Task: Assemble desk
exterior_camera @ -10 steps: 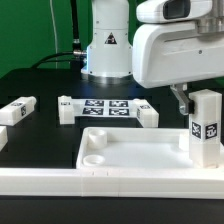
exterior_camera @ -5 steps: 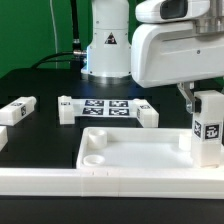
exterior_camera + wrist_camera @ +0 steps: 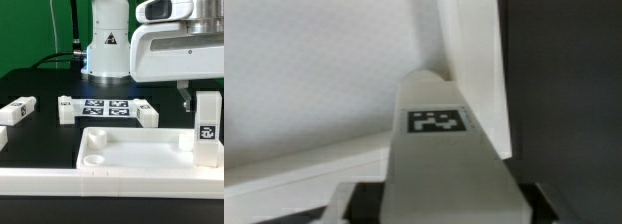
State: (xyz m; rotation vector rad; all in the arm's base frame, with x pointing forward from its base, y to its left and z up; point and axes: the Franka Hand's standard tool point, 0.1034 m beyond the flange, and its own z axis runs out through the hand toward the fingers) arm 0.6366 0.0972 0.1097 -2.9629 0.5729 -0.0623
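leg [image 3: 208, 128] turned in place — fingers [image 3: 185, 97] partly hidden.

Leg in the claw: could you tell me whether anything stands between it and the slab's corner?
Nothing visible does: the leg stands upright at the slab corner on the exterior view's right; its socket is hidden.

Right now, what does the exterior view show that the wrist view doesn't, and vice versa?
Only exterior: the marker board, a loose leg at the exterior view's left, and round sockets in the slab. Only wrist: the upright leg seen lengthwise, its far end by the slab's rim. Both: that tagged leg and the slab.
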